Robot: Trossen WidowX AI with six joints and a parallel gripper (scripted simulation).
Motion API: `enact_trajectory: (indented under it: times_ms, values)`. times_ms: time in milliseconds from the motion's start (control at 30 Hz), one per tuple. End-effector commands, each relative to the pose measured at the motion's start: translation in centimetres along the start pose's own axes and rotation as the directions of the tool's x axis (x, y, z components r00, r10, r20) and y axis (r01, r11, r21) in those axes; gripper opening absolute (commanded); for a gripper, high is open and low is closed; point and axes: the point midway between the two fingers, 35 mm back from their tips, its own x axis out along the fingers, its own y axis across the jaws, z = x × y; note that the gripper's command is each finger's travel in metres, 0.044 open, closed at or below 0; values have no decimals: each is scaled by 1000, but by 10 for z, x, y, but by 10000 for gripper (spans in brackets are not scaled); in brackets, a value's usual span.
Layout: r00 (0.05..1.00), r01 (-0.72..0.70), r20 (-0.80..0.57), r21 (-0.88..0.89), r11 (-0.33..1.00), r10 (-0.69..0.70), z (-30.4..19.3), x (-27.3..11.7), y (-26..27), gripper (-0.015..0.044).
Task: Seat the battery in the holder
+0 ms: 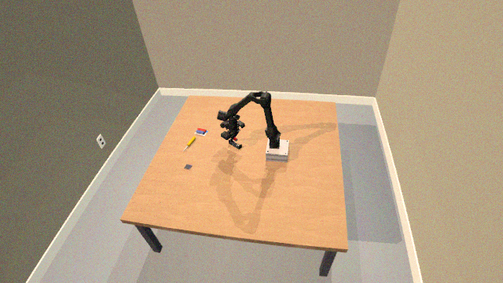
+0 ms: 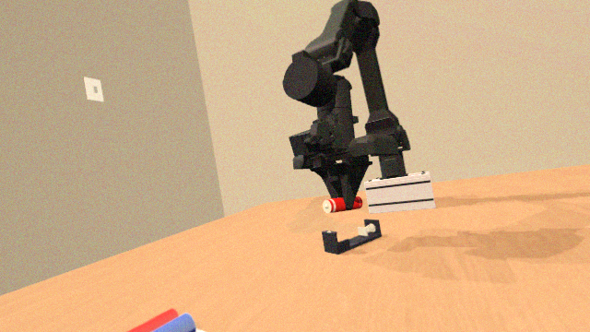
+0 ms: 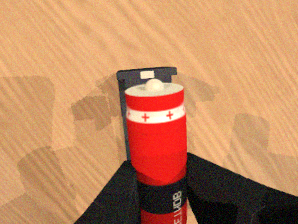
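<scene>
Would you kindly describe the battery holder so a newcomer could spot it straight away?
On the wooden table, look just in front of the arm's white base block. Beneath the red battery lies the holder: a small dark open tray with a pale spring at one end, the only black trough there.

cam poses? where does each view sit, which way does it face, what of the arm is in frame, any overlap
Top: high above the table's front, angled down; whole arm, base to gripper.
Exterior: low at table height, facing the arm; gripper carries the battery above the holder.
Wrist: on the gripper, looking down; only the fingers show.
Shared: exterior and wrist both show battery and holder.
</scene>
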Motion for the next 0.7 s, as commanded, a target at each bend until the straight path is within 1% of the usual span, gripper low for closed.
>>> enact_trajectory:
  times_ms: [0, 233, 667]
  values:
    - [999, 3, 53, 3, 1000, -3, -1, 8, -1, 65]
    - [990, 1, 141, 7, 1000, -2, -1, 19, -1, 65]
    - [979, 3, 206, 4, 1000, -4, -4, 26, -1, 65]
